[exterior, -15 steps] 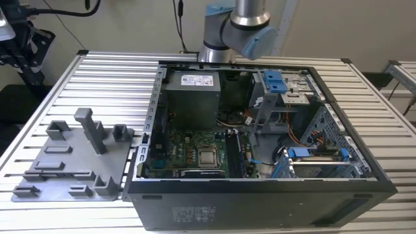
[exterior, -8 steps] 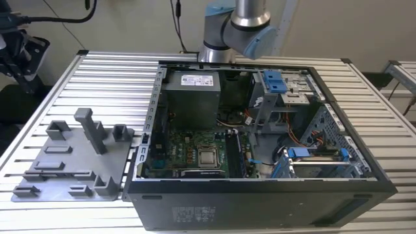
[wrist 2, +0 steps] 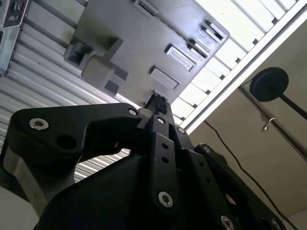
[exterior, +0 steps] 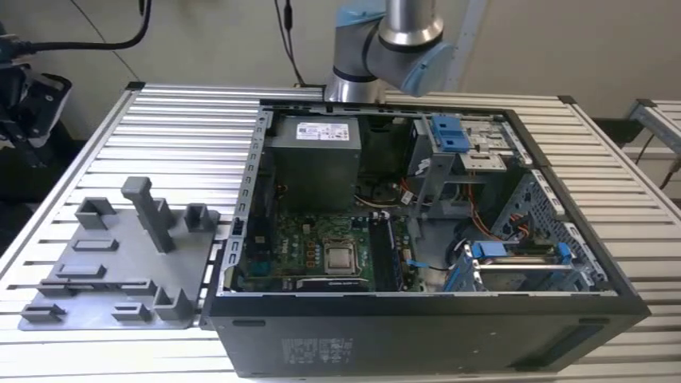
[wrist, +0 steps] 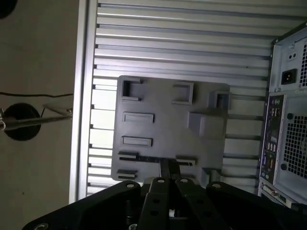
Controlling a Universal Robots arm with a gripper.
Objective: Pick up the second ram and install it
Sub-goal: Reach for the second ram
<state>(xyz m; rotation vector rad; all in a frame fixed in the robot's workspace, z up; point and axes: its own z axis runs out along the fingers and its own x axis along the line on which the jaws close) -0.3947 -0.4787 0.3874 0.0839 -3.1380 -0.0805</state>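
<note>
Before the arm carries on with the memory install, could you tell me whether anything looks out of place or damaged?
Nothing stands out. The grey fixture tray lies flat on the slatted table beside the open computer case, and nothing looks spilled, tipped or broken.

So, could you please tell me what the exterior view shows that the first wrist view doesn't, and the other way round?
The exterior view looks into the open computer case: motherboard, power supply, blue drive brackets. The first wrist view gives the claw over the grey tray, the case's rear ports, and a thin dark strip across two tray holders, probably the second ram. Both show the tray, the case and the slatted table.
</note>
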